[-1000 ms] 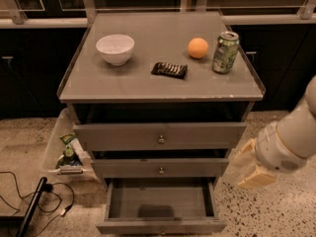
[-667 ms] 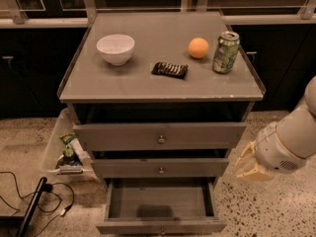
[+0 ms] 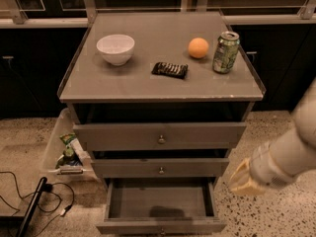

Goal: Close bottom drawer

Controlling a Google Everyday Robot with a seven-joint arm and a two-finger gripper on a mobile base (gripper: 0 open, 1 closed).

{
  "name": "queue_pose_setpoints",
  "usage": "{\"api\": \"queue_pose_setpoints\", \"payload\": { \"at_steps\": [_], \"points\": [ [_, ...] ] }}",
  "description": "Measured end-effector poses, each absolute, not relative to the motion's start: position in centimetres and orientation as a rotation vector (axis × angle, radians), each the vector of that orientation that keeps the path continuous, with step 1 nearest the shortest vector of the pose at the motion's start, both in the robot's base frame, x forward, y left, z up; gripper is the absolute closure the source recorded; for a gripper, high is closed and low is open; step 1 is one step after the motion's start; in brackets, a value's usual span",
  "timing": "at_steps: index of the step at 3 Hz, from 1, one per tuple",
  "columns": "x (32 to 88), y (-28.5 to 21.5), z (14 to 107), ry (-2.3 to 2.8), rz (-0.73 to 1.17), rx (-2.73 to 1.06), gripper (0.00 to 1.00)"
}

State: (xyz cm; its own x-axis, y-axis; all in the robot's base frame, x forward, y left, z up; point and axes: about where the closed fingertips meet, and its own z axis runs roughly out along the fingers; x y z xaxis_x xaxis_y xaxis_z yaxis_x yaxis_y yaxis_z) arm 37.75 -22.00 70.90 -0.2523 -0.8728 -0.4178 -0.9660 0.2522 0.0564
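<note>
The bottom drawer (image 3: 161, 201) of the grey cabinet is pulled out. Its shallow grey box is empty and its slim front (image 3: 161, 227) sits at the lower edge of the view. The middle drawer front (image 3: 161, 168) and the taller top drawer front (image 3: 161, 135) stand a little forward too, each with a small round knob. My arm comes in from the right, and the gripper (image 3: 243, 179) hangs to the right of the cabinet, level with the gap between the middle and bottom drawers, touching nothing.
On the cabinet top are a white bowl (image 3: 115, 48), a dark snack packet (image 3: 170, 69), an orange (image 3: 198, 47) and a green can (image 3: 225, 52). A white bin (image 3: 63, 147) with trash stands on the floor at the left, with black cables (image 3: 29, 201) beside it.
The gripper has drifted slightly down beside the cabinet's right side. The drawers have not moved.
</note>
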Motion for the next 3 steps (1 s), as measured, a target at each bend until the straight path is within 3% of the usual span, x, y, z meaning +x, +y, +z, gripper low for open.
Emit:
{"api": "queue_pose_setpoints", "payload": {
  "at_steps": [3],
  "points": [
    [37.0,-24.3,49.8,2.111,0.731,-1.399,1.0]
  ]
}}
